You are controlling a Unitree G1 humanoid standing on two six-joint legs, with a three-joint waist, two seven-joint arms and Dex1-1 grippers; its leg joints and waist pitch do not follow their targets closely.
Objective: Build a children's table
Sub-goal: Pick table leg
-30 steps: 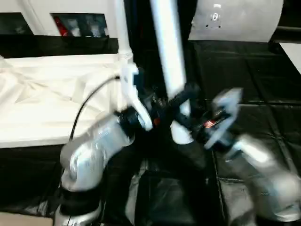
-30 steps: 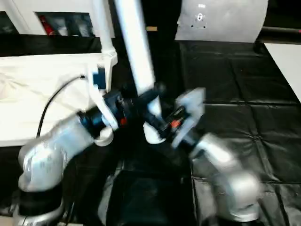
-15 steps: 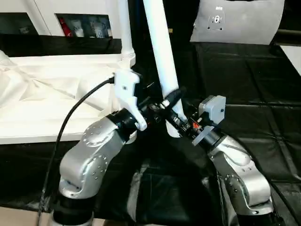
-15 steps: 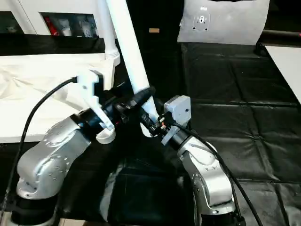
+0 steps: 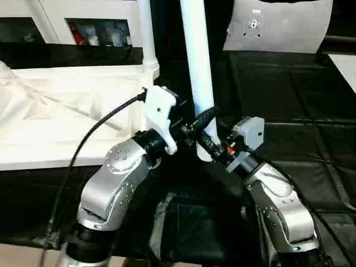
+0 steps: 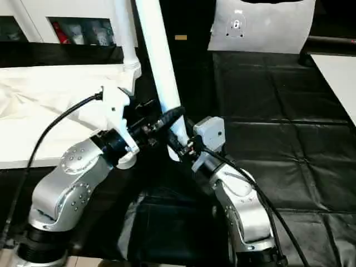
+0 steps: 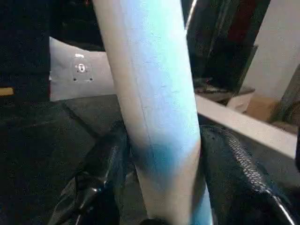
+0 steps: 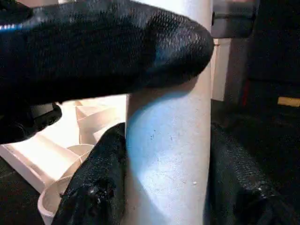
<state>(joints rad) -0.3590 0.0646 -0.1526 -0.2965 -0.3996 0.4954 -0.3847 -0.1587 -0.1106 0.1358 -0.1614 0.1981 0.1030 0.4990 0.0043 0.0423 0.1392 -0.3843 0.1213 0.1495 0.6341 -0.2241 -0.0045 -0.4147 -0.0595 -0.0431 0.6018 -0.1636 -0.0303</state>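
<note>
I'm seeing a smooth, faintly glossy white plastic leg (image 5: 197,67), with finely textured matt black fingers (image 7: 234,164) pressed against it. Forearms (image 5: 119,178) are brushed silver metal. The white tabletop (image 5: 61,111) looks smooth plastic; the black sheet (image 5: 295,94) beneath is shiny and creased.

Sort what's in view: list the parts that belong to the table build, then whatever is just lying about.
Job in hand:
held leg, clamped by left gripper and right gripper
table top, underside up
fitted leg

Lying about:
grey panel
black floor sheeting
</note>
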